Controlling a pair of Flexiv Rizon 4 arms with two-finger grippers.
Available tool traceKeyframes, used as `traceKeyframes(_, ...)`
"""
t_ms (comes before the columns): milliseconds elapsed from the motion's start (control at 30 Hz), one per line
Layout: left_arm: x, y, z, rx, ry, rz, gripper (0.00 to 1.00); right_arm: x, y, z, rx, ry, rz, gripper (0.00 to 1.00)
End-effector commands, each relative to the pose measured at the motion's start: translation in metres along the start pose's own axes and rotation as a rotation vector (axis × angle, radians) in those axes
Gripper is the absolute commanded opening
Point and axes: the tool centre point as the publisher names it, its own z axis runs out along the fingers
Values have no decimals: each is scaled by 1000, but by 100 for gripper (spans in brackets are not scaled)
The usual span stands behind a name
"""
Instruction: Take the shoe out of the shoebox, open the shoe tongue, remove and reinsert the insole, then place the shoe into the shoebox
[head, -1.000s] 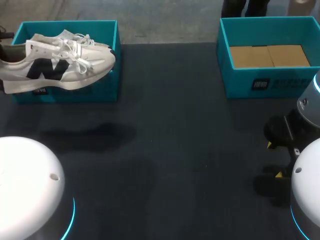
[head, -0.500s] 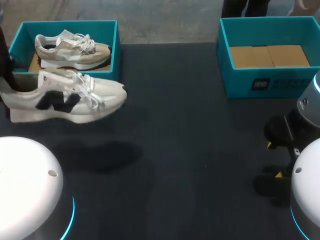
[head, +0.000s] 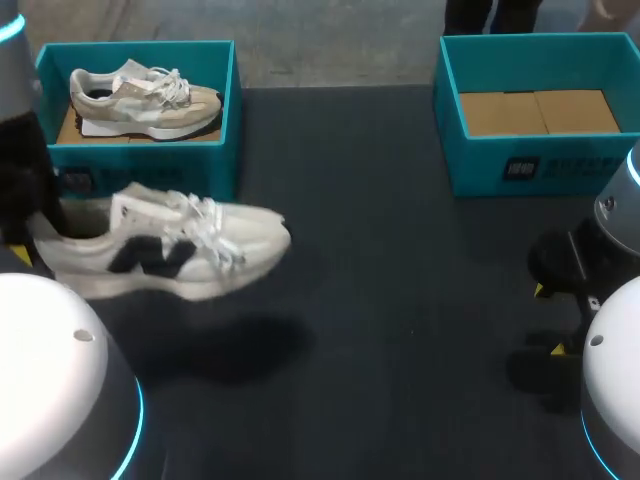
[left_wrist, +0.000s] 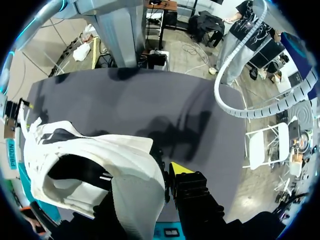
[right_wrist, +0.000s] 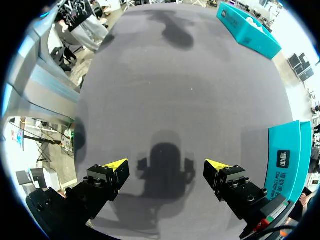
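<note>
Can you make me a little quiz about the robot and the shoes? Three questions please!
1. True or false: the white shoe held in the left jaws is lying inside the left shoebox.
2. Pick one. What is between the right jaws? A: a shoe. B: an insole. C: nothing.
3. Fill the gap: the left shoebox has ___ shoe in it.

Key
1. False: it hangs above the table in front of the box.
2. C.
3. One, the beige shoe.
</note>
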Motion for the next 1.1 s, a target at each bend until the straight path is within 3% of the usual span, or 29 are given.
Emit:
traceKeyframes(33, -20, -11, 20, -44, 17, 10, 0, 2, 0, 0, 1, -2, 1, 100)
traceKeyframes(400, -76, -29, 53, -23, 33, 34, 0, 2, 0, 0, 1, -2, 1, 100)
traceKeyframes(1100, -155, -19, 118, -37, 12, 62, 0, 2, 0, 0, 1, -2, 1, 100)
